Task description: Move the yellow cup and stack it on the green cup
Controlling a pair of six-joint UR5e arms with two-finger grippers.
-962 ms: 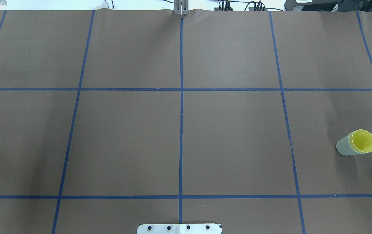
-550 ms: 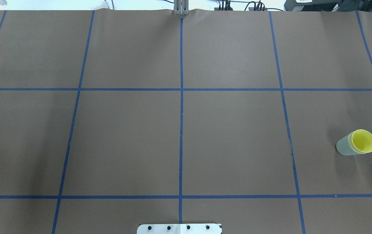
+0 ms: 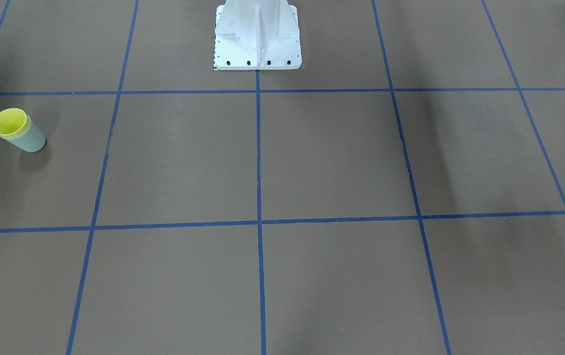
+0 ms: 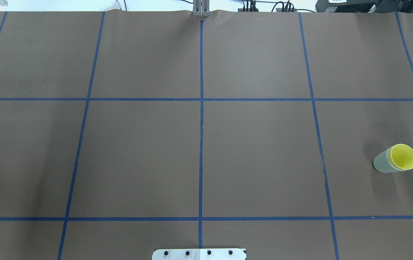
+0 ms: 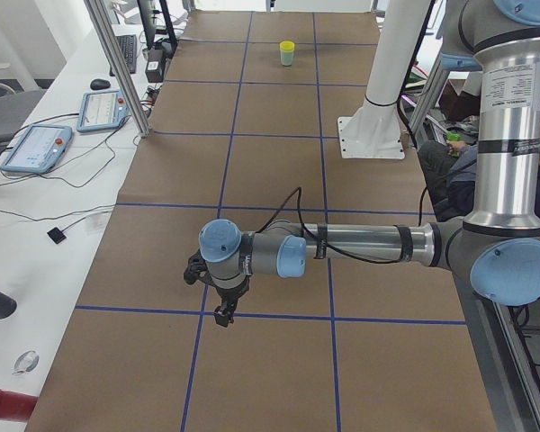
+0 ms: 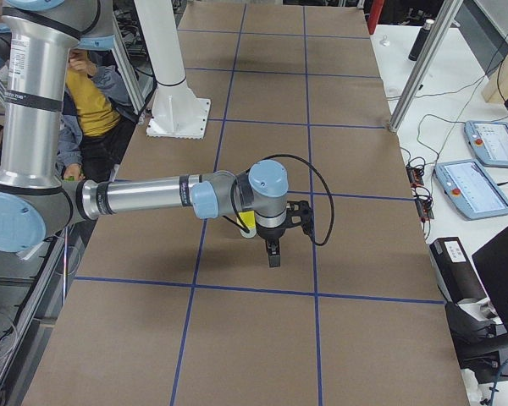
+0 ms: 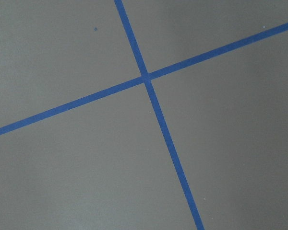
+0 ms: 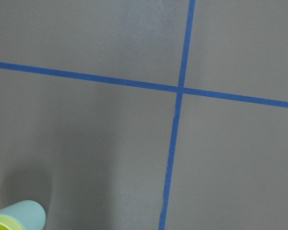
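The left end effector [image 5: 223, 315] points down over a blue tape line [image 5: 144, 310]. It shows only in a side view, so it cannot be told whether its fingers are apart or together. The same applies to the right end effector [image 6: 273, 254], which hangs at 4 o'clock of the cups in the right exterior view. The yellow cup [image 4: 404, 157] sits nested inside the green cup [image 4: 381, 163]. The 2 stand at 3 o'clock on the bench [image 4: 256, 151].

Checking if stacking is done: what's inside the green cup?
The yellow cup is nested inside the green cup, its rim standing above the green one. Its open inside looks empty. Its lower body and the green cup's bottom are covered.
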